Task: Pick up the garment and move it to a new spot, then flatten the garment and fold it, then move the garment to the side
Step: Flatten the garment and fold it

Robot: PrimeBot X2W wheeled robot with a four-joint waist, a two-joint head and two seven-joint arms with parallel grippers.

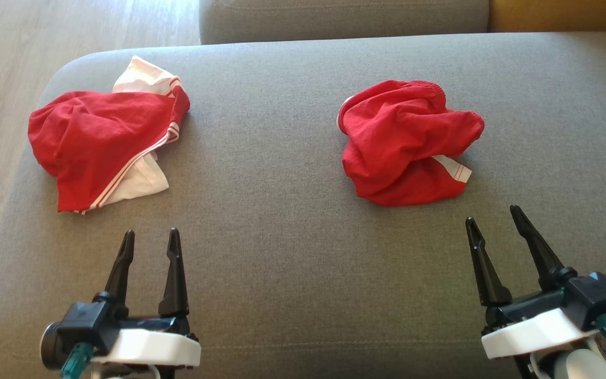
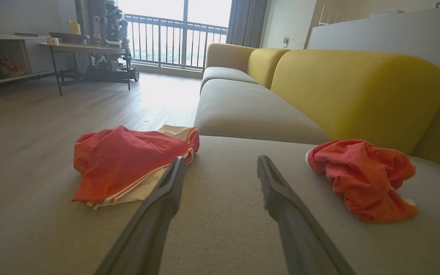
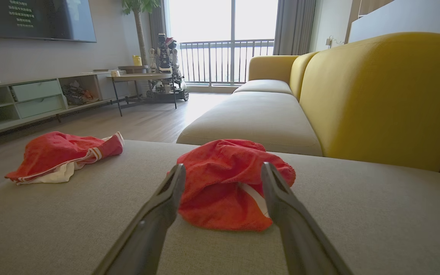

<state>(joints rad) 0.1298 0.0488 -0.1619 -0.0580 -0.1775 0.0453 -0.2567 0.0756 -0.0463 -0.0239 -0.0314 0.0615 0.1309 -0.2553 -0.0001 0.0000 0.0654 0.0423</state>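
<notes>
Grey sofa cushion (image 1: 292, 237) spreads before the robot, carrying two crumpled red pieces well apart: the left garment (image 1: 98, 145), showing white trim, and the right garment (image 1: 405, 142), bunched tighter. The left gripper (image 1: 151, 231) and right gripper (image 1: 492, 213) hover short of them, jaws wide and empty. Pickup has not yet begun. The right garment lies straight ahead of the right gripper, so the next move probably calls for reaching forward and down to pinch a raised fold.

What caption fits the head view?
Open, the left pincer and right pincer face two crumpled red garments on a grey cushion.
</notes>
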